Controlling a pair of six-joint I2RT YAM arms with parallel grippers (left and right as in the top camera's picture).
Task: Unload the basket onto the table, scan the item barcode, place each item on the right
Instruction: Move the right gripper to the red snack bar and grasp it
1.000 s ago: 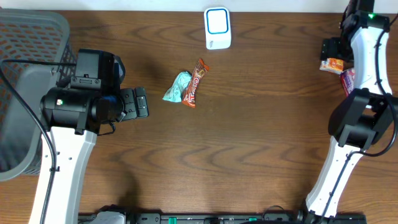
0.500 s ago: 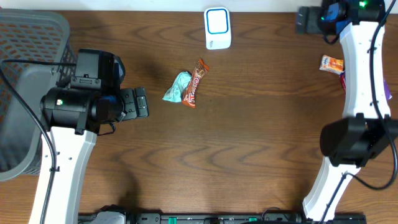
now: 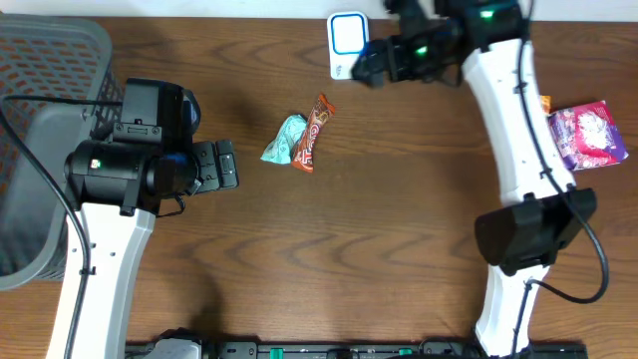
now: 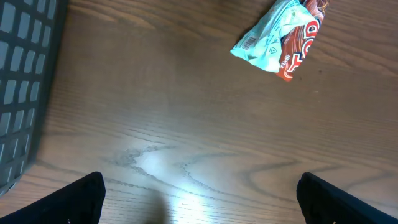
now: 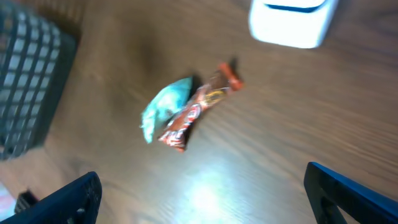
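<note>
At right gripper [image 3: 367, 70]: jaws wide, nothing held, hovering just beside scanner [image 3: 349, 45]. At left gripper [image 3: 230, 165]: same, wide and empty. Between the two, on the table: bar [image 3: 311, 133] touching teal packet [image 3: 284, 140]. From right gripper, down toward the table's middle. From left gripper, ahead of the fingertips, off-centre, probably a little farther. Bar's long axis a steep diagonal, far end toward scanner.
</note>
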